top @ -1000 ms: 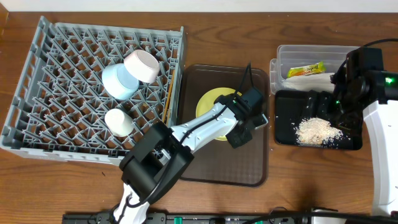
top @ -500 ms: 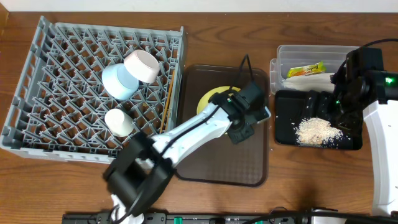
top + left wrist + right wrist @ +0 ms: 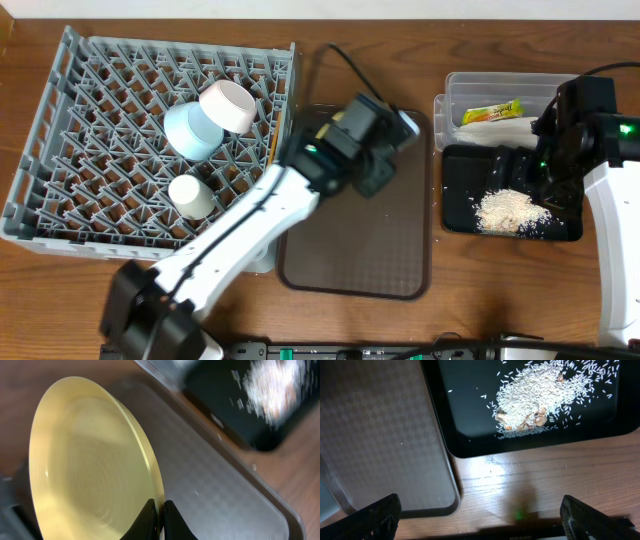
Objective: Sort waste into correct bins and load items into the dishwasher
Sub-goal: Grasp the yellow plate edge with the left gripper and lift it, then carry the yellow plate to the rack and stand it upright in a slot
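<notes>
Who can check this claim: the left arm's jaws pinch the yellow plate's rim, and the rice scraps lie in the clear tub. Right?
One slip: the rice scraps lie in the black tray, not the clear tub, as the right wrist view shows. The left arm's jaws do pinch the rim of the yellow plate.

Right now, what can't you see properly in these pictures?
Plate: overhead, the left arm hides nearly all of it.
Napkin: overhead, the right arm overlaps its end.
Chopsticks: overhead, too thin to count.
Rice: left wrist, blurred.
Right fingers: right wrist, cut off by the bottom edge.
</notes>
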You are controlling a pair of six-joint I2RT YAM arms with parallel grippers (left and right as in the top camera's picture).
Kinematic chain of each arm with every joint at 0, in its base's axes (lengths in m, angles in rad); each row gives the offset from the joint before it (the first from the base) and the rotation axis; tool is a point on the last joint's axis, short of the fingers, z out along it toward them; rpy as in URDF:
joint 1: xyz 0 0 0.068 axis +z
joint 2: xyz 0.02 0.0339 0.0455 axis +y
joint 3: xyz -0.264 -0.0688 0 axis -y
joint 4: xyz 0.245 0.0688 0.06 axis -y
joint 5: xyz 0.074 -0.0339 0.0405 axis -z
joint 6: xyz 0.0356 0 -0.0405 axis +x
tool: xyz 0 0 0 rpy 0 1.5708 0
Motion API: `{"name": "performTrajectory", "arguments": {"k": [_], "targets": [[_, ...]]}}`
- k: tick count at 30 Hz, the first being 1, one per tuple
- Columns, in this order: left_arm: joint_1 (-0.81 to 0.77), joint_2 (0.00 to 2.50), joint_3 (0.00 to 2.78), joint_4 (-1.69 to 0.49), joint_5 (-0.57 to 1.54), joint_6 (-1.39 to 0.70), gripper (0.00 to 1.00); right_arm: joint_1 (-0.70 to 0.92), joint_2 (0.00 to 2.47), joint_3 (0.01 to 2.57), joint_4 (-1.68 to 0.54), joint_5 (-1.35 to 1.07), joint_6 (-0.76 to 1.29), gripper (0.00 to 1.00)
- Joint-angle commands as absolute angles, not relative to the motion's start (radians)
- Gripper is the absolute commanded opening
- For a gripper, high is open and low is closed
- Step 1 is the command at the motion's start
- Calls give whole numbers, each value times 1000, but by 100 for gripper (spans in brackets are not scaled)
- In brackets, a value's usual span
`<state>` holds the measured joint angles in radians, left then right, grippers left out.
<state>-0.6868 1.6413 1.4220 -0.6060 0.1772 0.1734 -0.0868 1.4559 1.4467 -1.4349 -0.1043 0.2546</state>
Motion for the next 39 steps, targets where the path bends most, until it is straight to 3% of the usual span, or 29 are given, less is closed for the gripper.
{"name": "performTrajectory", "arguments": {"k": [1,7,26,37,38,39], "targets": [[-620,1568,1441,-578,172,70,8,-91,1453,1455,-1436,-109,246,99],[-481,1503,1441,-535,194,-74,7,-91,1453,1455,-1436,-109,245,99],[-128,1582,1436,-472,778,-269,8,-91,1453,1455,-1452,-109,246,99],[-49,1681,1435,-472,774,-293,8,-91,1453,1455,-1452,-109,246,99],[-42,1689,1434,-472,774,-293,8,-91,1453,1455,-1452,-109,246,99],[-34,1695,1434,-472,774,-292,17,-91,1453,1455,-1452,-109,246,99]]}}
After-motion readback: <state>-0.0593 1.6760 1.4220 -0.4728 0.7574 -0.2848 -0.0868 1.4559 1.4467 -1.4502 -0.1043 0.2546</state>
